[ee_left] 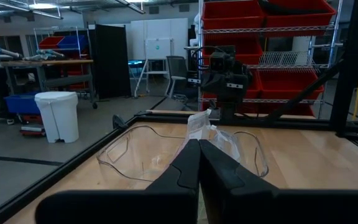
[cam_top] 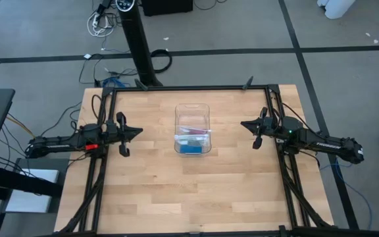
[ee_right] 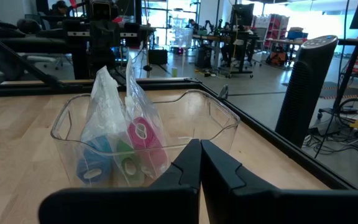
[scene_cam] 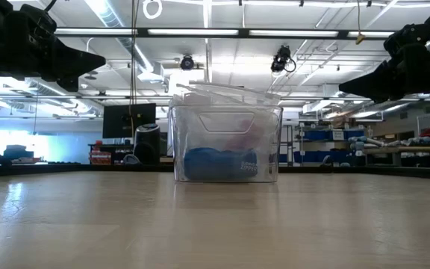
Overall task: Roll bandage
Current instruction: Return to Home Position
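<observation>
The left end effector [cam_top: 138, 131] hangs above the left side of the tabletop [cam_top: 176, 191], its two fingers clenched tip to tip on nothing, as its own wrist view shows. The right end effector [cam_top: 243, 124] mirrors it over the right side, likewise clenched and empty. Both point inward at the clear bin [cam_top: 177, 125], which stands between them near the middle of the tabletop, well apart from each.

The bandage [ee_right: 143, 138] is a small pink roll inside a clear bag [ee_right: 106, 102], and the bag stands in the bin. A blue roll [ee_right: 95, 155] sits beside it in a separate bag; there may be a green one between them, though the plastic blurs it.

Judging by this layout, the rolling and packing are done and the step in hand is the retreat to rest. What that calls for is only folding each arm back and away from the bin without brushing it.
</observation>
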